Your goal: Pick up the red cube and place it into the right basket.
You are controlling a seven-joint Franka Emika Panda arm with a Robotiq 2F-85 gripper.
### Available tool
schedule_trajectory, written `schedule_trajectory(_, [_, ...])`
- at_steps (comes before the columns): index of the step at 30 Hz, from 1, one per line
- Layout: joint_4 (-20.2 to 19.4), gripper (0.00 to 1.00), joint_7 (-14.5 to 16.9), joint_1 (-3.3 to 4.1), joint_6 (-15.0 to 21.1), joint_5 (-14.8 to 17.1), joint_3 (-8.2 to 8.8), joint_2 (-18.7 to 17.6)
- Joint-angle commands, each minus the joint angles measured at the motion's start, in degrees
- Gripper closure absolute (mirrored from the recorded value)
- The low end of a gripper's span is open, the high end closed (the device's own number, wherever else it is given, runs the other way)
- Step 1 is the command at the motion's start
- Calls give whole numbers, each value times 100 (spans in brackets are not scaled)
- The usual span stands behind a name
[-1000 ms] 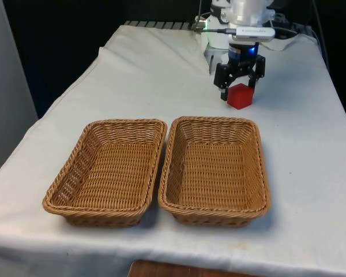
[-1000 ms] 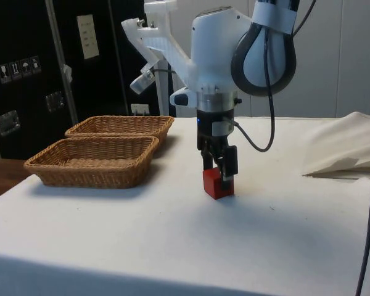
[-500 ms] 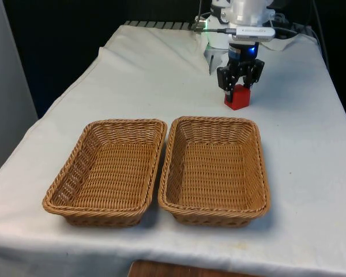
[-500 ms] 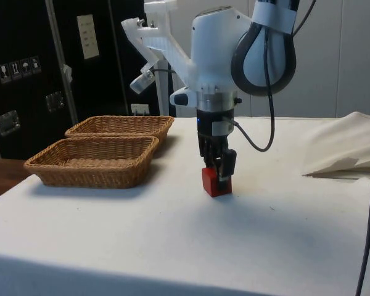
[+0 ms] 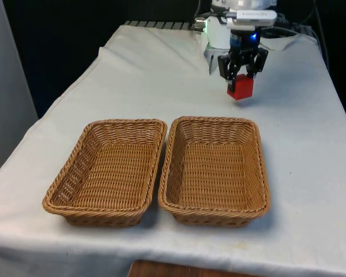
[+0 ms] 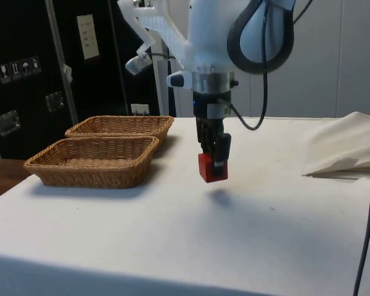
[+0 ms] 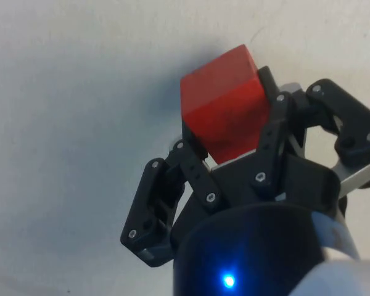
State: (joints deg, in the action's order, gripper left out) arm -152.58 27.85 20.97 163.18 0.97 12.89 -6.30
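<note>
Clamped on the red cube (image 5: 241,86), our gripper (image 5: 242,74) hangs over the far part of the table (image 5: 300,133) in the front view, beyond the far rim of the right basket (image 5: 214,169). That basket lies on the front view's right, with the left basket (image 5: 108,170) just beside it, their long rims almost touching. Nothing stands between the cube and the right basket but bare white cloth, and its woven wall is low, so we judge the way across open.

From the side view, we see the cube (image 6: 210,167) lifted clear of the cloth, its shadow on the table beneath it. Our gripper (image 6: 213,157) grips it with the fingers reaching down most of the block's height. The two baskets (image 6: 92,159) sit well apart from it.

At the wrist, the fingers (image 7: 191,169) press two opposite faces of the cube (image 7: 225,108), which sits slightly skewed between them. We take it for a light, rigid block with flat, smooth sides: it should not deform, though smooth faces could slip in a loose grip. Opposite flat faces are the right hold.
</note>
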Motion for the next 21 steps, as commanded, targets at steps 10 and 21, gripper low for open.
schedule_trajectory(10, [34,97,-350,-29,-476,-120,52,498])
schedule_trajectory(21, [315,97,-384,-63,-980,-57,63,768])
